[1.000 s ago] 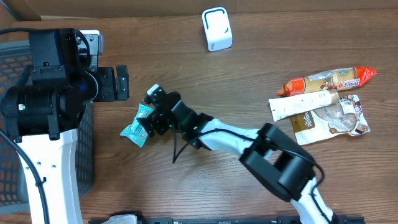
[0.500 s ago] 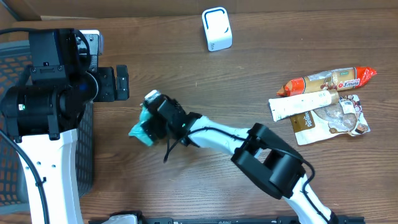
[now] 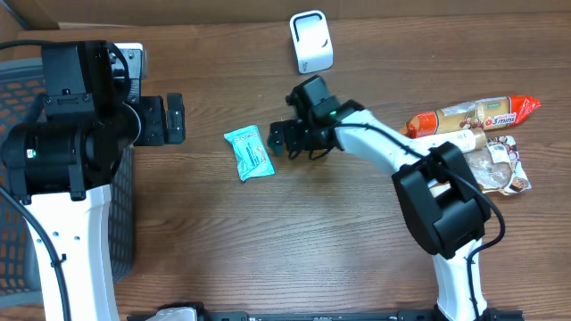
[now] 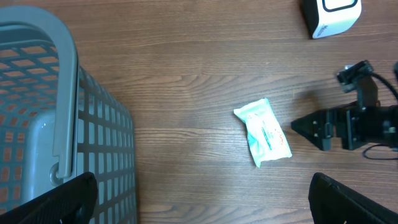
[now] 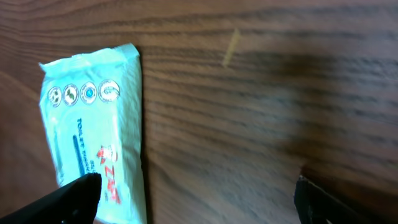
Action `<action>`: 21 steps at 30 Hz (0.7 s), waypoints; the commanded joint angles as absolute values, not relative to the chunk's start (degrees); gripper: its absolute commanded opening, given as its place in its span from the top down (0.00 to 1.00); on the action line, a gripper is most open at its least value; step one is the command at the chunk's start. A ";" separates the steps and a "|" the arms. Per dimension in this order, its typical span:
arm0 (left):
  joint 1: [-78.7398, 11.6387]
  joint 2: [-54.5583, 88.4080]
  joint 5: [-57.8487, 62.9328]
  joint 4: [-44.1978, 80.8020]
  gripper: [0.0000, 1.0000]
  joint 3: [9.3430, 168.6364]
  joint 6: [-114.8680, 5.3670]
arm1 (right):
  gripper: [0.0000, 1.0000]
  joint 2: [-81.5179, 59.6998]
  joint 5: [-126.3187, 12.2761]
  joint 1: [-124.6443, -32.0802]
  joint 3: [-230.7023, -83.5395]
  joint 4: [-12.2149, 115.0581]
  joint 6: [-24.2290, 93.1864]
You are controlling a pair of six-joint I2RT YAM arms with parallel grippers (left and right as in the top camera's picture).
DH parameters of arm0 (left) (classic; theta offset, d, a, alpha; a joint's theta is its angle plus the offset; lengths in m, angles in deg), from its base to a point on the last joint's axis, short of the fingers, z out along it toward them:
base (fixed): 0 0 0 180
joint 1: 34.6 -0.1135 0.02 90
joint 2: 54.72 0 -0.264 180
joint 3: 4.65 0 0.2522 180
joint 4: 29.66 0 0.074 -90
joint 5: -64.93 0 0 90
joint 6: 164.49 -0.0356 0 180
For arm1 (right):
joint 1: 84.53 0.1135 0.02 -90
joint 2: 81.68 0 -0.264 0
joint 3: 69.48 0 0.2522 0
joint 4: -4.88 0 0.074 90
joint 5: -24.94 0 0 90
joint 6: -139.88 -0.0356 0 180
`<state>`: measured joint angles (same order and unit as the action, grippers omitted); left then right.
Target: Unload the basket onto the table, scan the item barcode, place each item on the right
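Wipes packet on the wooden table, between basket and right arm.

A pale teal wipes packet (image 4: 264,132) lies flat on the brown wooden table (image 4: 186,74), tilted so its long side runs from upper left to lower right. The black right gripper (image 4: 309,134) reaches in from the right edge, its tip pointing at the packet, near it but not touching. A grey lattice-walled plastic basket (image 4: 93,143) fills the left side, well apart from the packet. A white scanner (image 4: 329,15) with a dark-rimmed face is cut off by the top edge at upper right. The left gripper (image 4: 199,202) shows only as two dark fingertips (image 4: 53,199) in the lower corners, spread wide over the wood.
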<state>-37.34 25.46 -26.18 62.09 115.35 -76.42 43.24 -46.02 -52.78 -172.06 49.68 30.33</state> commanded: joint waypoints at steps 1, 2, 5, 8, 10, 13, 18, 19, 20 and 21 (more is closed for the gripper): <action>-37.58 25.85 -26.55 61.90 0.00 115.72 -77.49 | 0.00 44.42 -39.50 -53.70 -170.42 52.28 28.82; -37.58 25.85 -26.55 61.90 0.00 115.72 -77.51 | 0.00 44.42 -39.48 -53.85 -170.42 52.50 28.80; -37.58 25.85 -26.55 61.90 0.00 115.72 -77.49 | 0.00 44.01 -39.48 -54.26 -170.42 52.92 28.58; -37.58 25.85 -26.55 61.90 0.00 115.72 -77.49 | 0.00 42.35 -39.50 -54.70 -170.44 52.92 28.58; -37.58 25.85 -26.55 61.90 0.00 115.72 -77.49 | 0.00 40.49 -39.74 -55.03 -170.44 53.09 28.58; -37.58 25.85 -26.53 61.90 0.01 115.72 -77.49 | 0.00 36.31 -41.12 -55.42 -170.44 54.41 28.60; -37.58 25.85 -26.55 61.90 0.00 115.72 -77.49 | 0.00 28.36 -45.89 -55.79 -170.44 59.19 28.60; -37.58 25.85 -26.55 61.90 0.01 115.72 -77.49 | 0.00 26.76 -46.76 -55.90 -170.44 60.26 28.60; -37.58 25.85 -26.55 61.90 0.00 115.72 -77.49 | 0.00 25.19 -47.37 -56.06 -170.44 61.31 28.60; -37.58 25.85 -26.55 61.87 0.00 115.72 -77.49 | 0.00 23.99 -47.68 -56.25 -170.44 62.12 28.60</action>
<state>-37.34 25.46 -26.18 62.11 115.35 -76.44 30.13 -44.53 -55.60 -170.44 61.07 28.84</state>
